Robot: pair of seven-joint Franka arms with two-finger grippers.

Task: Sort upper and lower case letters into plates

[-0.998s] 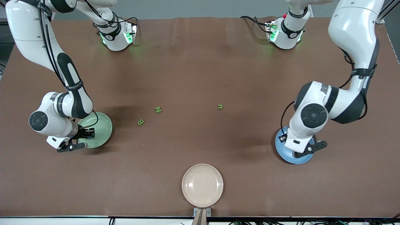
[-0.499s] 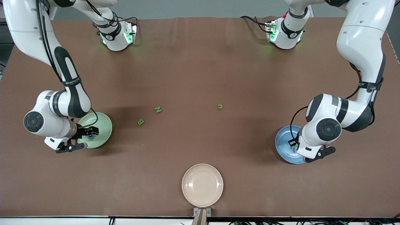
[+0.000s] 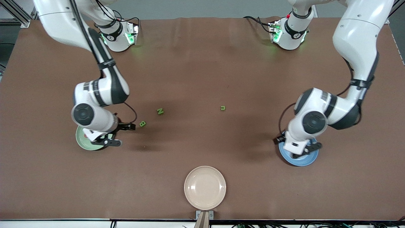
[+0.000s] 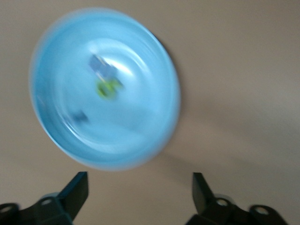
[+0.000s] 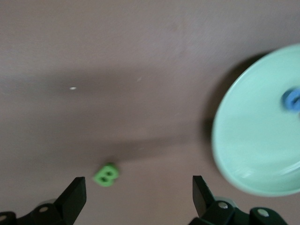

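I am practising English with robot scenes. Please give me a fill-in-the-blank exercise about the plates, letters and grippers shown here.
1. The left gripper is open over the table beside the ____ plate.
2. The right gripper is open, near the green letter ____.
3. The plate nearest the front camera, the ____ plate, holds no letters.
4. The pale green plate holds a small ____ piece.

Missing words: blue; B; beige; blue

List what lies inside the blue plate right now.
In the left wrist view the blue plate holds a green letter, a bluish piece touching it and a small dark piece. Their shapes are unreadable. From the front, the left arm covers most of the plate.
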